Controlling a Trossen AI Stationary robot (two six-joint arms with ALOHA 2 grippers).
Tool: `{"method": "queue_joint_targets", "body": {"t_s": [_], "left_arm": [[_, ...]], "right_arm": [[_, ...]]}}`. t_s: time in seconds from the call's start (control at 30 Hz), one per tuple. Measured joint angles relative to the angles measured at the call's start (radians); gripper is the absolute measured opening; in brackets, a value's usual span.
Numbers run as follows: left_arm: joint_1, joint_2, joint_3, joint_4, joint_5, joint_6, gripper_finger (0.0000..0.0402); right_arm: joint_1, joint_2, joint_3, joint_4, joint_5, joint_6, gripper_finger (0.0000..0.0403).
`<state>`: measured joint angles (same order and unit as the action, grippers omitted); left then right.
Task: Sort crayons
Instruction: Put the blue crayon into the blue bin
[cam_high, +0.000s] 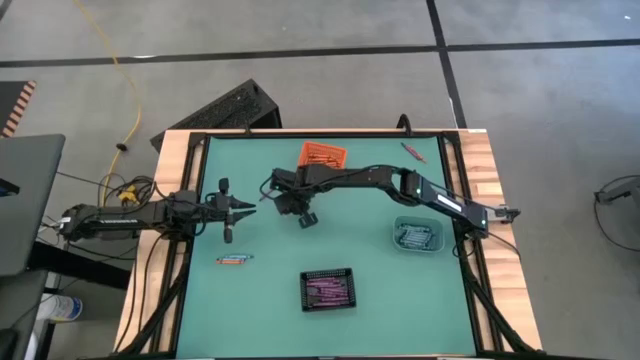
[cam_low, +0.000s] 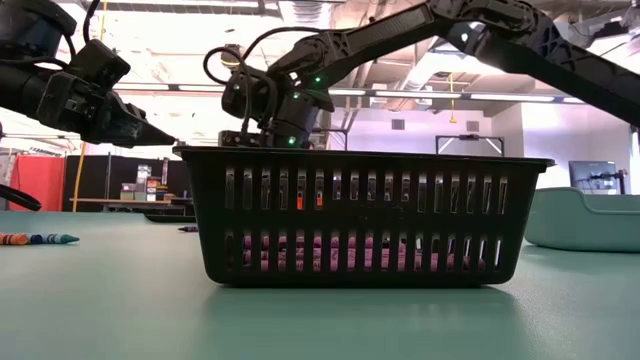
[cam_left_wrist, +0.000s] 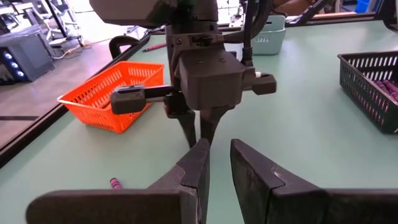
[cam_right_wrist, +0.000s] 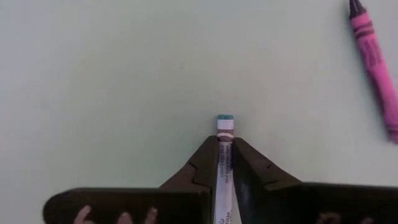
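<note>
Overhead, the right claw (cam_right_wrist: 225, 163) grips a blue-tipped crayon (cam_right_wrist: 224, 134) above the green table (cam_high: 260, 300) — left claw (cam_left_wrist: 219, 168) slightly parted, empty.

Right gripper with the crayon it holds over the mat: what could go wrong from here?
1. The right gripper pinches a teal-tipped crayon only between its fingertips, so it might slip or pivot during transfer.
2. A pink crayon lies loose on the mat nearby and might get knocked.
3. The left gripper sits close, facing the right one; the arms could collide.
</note>
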<state>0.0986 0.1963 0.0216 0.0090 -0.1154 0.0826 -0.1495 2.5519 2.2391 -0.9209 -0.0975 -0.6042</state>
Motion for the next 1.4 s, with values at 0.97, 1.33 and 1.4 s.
{"method": "queue_joint_targets", "body": {"t_s": [0.97, 1.33, 1.4], "left_arm": [[0.000, 0.000, 0.000, 0.000, 0.000, 0.000, 0.0054], [0.000, 0.000, 0.000, 0.000, 0.000, 0.000, 0.0054], [0.000, 0.000, 0.000, 0.000, 0.000, 0.000, 0.0054]], "right_arm": [[0.105, -0.043, -0.009, -0.094, 0.159, 0.495, 0.0009], [0.184, -0.297, -0.008, -0.368, 0.158, 0.495, 0.0007], [0.210, -0.355, -0.008, -0.437, 0.158, 0.508, 0.0007]]}}
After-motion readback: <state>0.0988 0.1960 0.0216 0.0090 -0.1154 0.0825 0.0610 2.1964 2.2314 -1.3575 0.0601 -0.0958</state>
